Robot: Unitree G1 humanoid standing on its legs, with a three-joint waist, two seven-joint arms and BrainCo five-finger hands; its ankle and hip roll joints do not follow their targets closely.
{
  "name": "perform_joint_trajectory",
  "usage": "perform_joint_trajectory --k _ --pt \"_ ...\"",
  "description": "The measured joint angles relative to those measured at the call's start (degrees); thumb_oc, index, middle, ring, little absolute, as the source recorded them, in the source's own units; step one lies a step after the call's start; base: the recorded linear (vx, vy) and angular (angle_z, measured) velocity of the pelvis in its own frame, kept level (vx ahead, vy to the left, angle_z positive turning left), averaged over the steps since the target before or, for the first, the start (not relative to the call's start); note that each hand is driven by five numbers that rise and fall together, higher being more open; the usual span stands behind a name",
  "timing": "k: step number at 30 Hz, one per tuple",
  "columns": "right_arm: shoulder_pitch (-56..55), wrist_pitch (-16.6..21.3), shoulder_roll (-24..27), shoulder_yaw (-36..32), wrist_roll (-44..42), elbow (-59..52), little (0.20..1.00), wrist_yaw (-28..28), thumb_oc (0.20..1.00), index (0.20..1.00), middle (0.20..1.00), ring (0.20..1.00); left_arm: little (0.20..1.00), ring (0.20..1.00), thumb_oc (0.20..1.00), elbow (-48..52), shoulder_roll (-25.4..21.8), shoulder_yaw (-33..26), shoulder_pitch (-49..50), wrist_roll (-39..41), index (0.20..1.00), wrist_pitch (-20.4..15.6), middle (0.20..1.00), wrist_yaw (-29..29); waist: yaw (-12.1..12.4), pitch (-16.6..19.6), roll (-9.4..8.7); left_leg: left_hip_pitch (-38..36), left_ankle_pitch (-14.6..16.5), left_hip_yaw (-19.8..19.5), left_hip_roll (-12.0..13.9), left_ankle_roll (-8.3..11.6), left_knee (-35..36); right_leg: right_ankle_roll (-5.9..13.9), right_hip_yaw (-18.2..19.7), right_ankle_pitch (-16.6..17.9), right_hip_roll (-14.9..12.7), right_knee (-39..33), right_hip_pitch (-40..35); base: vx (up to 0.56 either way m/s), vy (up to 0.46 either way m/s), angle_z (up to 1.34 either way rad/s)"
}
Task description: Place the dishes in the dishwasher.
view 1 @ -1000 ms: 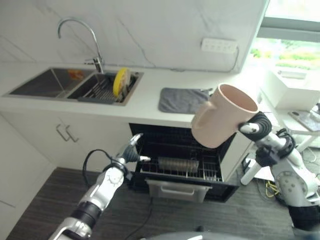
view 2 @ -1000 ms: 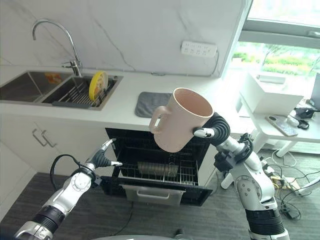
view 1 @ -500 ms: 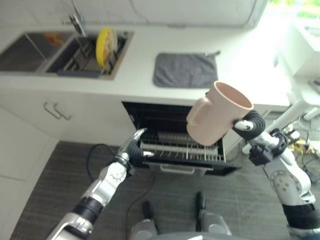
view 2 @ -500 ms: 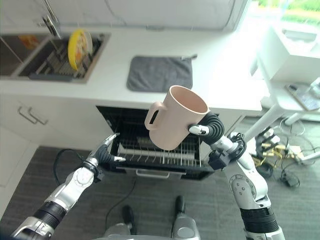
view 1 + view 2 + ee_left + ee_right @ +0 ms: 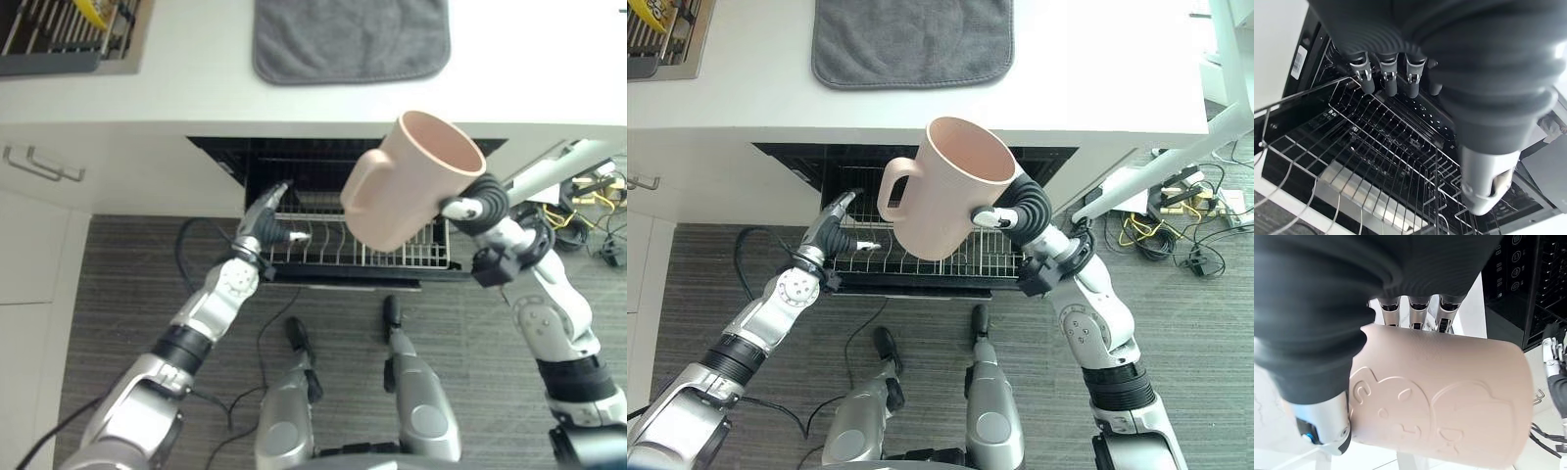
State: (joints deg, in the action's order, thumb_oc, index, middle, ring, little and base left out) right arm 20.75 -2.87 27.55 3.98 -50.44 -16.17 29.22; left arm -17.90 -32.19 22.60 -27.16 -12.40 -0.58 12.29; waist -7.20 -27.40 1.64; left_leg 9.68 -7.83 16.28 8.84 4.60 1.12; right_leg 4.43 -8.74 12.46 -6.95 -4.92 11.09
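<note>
Right eye view: right hand [image 5: 1011,212] clamped round the pink mug [image 5: 942,188], held upright above the pulled-out dishwasher rack [image 5: 921,260], well clear of the wires. Left hand [image 5: 833,236] at the rack's front left corner, fingers straight, gripping nothing. For a clean placement I'd tip the mug mouth-down, lower it between the tines mid-rack, and keep the handle off the left hand. Grey mat [image 5: 912,40] on the desk [image 5: 1097,69] is irrelevant.

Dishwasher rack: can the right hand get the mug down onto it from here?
Probably yes. The right hand holds the pink mug above the pulled-out dishwasher rack, which looks bare beneath it; the left hand sits at the rack's other end, clear of it.
</note>
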Motion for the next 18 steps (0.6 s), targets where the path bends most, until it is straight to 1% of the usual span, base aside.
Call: perform_joint_trajectory --k 4,5,7,8,9,10,11,12,13,14,15,18 --pt "-0.45 -0.03 -0.09 -0.14 0.59 -0.03 0.200 0.39 0.200 0.200 0.200 0.200 1.000 1.000 1.000 0.06 -0.39 -0.12 1.11 -0.14 1.000 0.58 1.000 -0.87 0.31 0.06 -0.04 -3.28 0.96 0.02 0.08 0.56 -0.13 0.58 0.10 -1.31 -0.01 0.00 -3.25 0.03 0.015 -0.01" --pt "-0.49 -0.06 -0.07 -0.18 0.89 -0.03 0.200 0.44 0.200 0.200 0.200 0.200 1.000 1.000 1.000 0.03 -0.71 -0.07 1.42 -0.30 1.000 0.92 1.000 -2.01 0.27 0.07 -0.04 -3.56 1.00 0.04 0.08 0.55 -0.13 0.23 0.18 -1.54 -0.01 0.00 -3.52 0.04 0.021 -0.01" --pt "-0.49 -0.38 0.13 -0.61 0.94 -0.05 0.200 0.71 0.200 0.200 0.200 0.200 1.000 1.000 1.000 -0.03 -2.17 0.42 1.95 -1.99 1.000 4.64 1.000 -8.37 0.10 0.19 -0.06 -3.63 1.13 0.03 0.10 0.44 -0.22 0.13 0.23 -1.57 -0.04 0.01 -3.63 0.09 0.063 -0.02" --pt "-0.55 -1.60 3.44 -4.46 0.92 -0.11 0.200 1.59 0.200 0.200 0.200 0.200 1.000 1.000 1.000 -0.99 -5.88 7.17 4.68 -5.04 1.000 12.11 1.000 -18.20 -0.37 1.05 -0.04 -3.65 2.58 0.16 0.16 0.25 -2.88 0.06 0.50 -1.32 -0.30 0.14 -4.61 0.13 0.131 -0.05" --pt "-0.62 -1.63 3.52 -4.68 0.92 -0.09 0.200 1.60 0.200 0.200 0.200 0.200 1.000 1.000 1.000 -1.59 -5.93 8.68 4.70 -5.98 1.000 13.53 1.000 -20.24 -0.45 2.58 0.04 -3.63 3.08 0.18 0.18 0.19 -3.34 0.24 0.52 -1.39 -0.37 0.37 -4.67 0.09 0.110 -0.06" --pt "-0.63 -1.84 3.37 -4.32 0.90 -0.10 0.200 1.75 0.200 0.200 0.200 0.200 1.000 1.000 1.000 -2.47 -5.14 10.31 4.63 -7.15 1.000 15.08 1.000 -23.12 -0.69 3.32 0.09 -3.74 3.36 0.31 0.12 0.20 -3.42 0.31 0.70 -1.66 -0.43 0.60 -4.62 0.08 0.093 -0.06" --pt "-0.38 -2.50 3.22 -3.57 0.91 -0.08 0.200 1.87 0.200 0.200 0.200 0.200 1.000 1.000 1.000 -5.08 -3.38 11.78 3.92 -9.74 1.000 17.84 1.000 -26.91 -0.74 3.96 0.27 -3.81 3.94 0.64 0.10 0.18 -4.12 0.51 1.07 -1.94 -0.56 1.13 -4.54 0.02 0.035 -0.18" --pt "-0.37 -2.95 3.03 -2.66 0.91 -0.03 0.200 2.38 0.200 0.200 0.200 0.200 1.000 1.000 1.000 -5.75 -2.15 11.68 3.80 -11.45 1.000 19.28 1.000 -28.90 -0.71 4.45 0.19 -4.09 4.26 1.37 0.08 0.08 -4.31 0.55 1.80 -1.94 -0.58 1.21 -4.40 0.02 0.026 -0.20" --pt "-0.82 -3.14 3.03 -2.27 0.90 -0.03 0.200 3.17 0.200 0.200 0.200 0.200 1.000 1.000 1.000 -5.68 -2.02 11.25 3.87 -11.78 1.000 20.24 1.000 -31.29 -1.04 4.67 0.11 -4.04 4.32 1.53 0.08 0.04 -4.40 0.57 1.89 -1.92 -0.62 1.20 -4.33 0.03 0.022 -0.16" --pt "-0.95 -3.51 3.05 -2.29 0.91 0.04 0.200 3.51 0.200 0.200 0.200 0.200 1.000 1.000 1.000 -5.76 -2.07 11.00 3.74 -12.17 1.000 20.83 1.000 -32.37 -1.32 4.67 0.11 -4.01 4.32 1.53 0.10 0.04 -4.42 0.57 1.89 -1.92 -0.59 1.20 -4.30 0.03 0.019 -0.04" --pt "-0.95 -3.85 3.04 -2.16 0.91 0.11 0.200 3.60 0.200 0.200 0.200 0.200 1.000 1.000 1.000 -6.25 -1.72 11.13 3.90 -13.96 1.000 21.46 1.000 -32.66 -1.62 4.69 0.14 -3.94 4.34 1.53 0.21 0.07 -4.61 0.56 1.90 -1.93 -0.51 1.20 -4.28 0.06 0.026 -0.02" --pt "-0.93 -4.43 2.60 -2.19 0.92 0.15 0.200 3.72 0.200 0.200 0.200 0.200 1.000 1.000 1.000 -11.50 0.91 11.11 1.53 -15.85 1.000 22.32 1.000 -32.79 -1.84 4.75 0.13 -3.85 4.67 1.53 0.39 0.17 -5.39 0.57 1.98 -1.93 -0.50 1.40 -4.38 0.06 0.016 -0.02"
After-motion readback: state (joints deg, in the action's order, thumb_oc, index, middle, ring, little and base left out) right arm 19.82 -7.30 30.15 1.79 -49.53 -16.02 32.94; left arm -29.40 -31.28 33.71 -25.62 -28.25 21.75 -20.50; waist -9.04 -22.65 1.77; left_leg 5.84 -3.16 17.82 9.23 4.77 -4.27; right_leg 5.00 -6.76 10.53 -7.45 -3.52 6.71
